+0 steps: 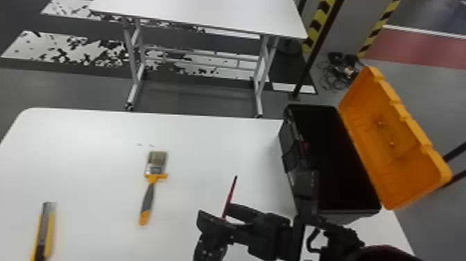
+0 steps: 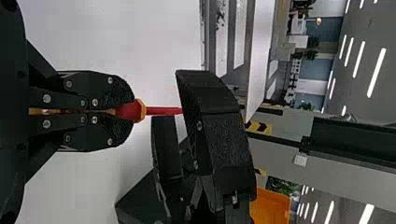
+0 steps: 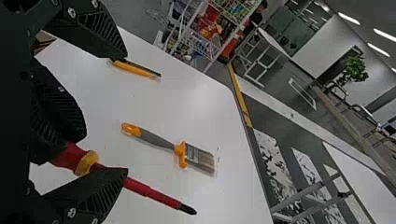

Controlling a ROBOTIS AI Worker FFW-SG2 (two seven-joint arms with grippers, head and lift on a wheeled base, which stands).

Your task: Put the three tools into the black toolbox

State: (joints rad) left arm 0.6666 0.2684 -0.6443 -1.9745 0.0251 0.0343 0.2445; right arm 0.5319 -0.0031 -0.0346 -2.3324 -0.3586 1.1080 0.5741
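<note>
In the head view my right gripper (image 1: 219, 214) stands open around the red screwdriver (image 1: 230, 196); my left gripper (image 1: 209, 244) is just below it. The left wrist view has the left gripper (image 2: 130, 112) shut on the handle of the screwdriver (image 2: 161, 111), with the other gripper's fingers beside the shaft. In the right wrist view, the right gripper's (image 3: 112, 114) fingers are wide apart, and the shaft passes behind the lower one. The paintbrush (image 1: 148, 198) lies mid-table and the yellow cutter (image 1: 45, 230) at the left. On the right, the black toolbox (image 1: 334, 163) has its orange lid open.
The toolbox's orange lid (image 1: 395, 145) leans outward at the right, past the white table's (image 1: 104, 128) edge. The right forearm lies close to the toolbox's near end. Another white table (image 1: 208, 14) stands farther back, near a striped post.
</note>
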